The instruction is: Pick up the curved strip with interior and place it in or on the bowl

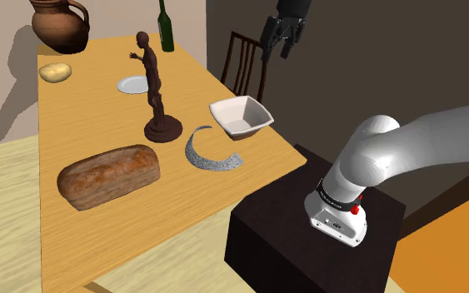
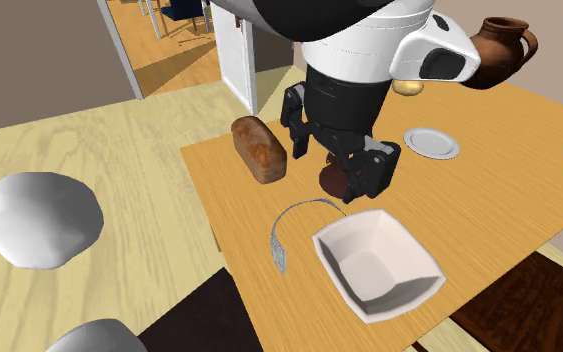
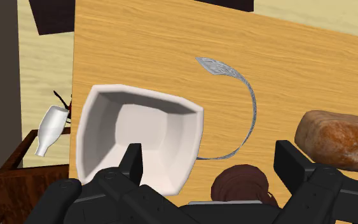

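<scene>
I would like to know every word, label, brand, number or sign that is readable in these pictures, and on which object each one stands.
No text can be read anywhere.
The bottle, bowl, plate, jug and curved strip show no lettering.
A small dark marking on the arm's base is too small to read.
</scene>
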### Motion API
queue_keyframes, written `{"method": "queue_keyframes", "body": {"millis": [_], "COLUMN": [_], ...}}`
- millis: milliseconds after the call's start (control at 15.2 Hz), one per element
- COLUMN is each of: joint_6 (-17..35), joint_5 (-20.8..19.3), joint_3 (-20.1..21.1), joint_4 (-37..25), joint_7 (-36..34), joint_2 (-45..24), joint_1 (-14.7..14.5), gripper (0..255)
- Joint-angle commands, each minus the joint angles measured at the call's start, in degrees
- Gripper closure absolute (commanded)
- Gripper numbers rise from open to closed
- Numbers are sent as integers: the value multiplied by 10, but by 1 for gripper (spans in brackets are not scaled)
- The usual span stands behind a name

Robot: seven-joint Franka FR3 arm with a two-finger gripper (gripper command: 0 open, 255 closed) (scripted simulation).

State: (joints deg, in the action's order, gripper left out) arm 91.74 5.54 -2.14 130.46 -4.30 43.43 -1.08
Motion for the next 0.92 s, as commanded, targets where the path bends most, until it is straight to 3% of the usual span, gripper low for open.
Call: {"method": "queue_keyframes", "body": {"millis": [0,858], "joint_6": [0,240], "joint_5": [0,94], "joint_3": [0,-11], "joint_4": [0,141], "joint_7": [0,73], "joint_2": [0,-122], "joint_1": [0,-55], "gripper": [0,0]}}
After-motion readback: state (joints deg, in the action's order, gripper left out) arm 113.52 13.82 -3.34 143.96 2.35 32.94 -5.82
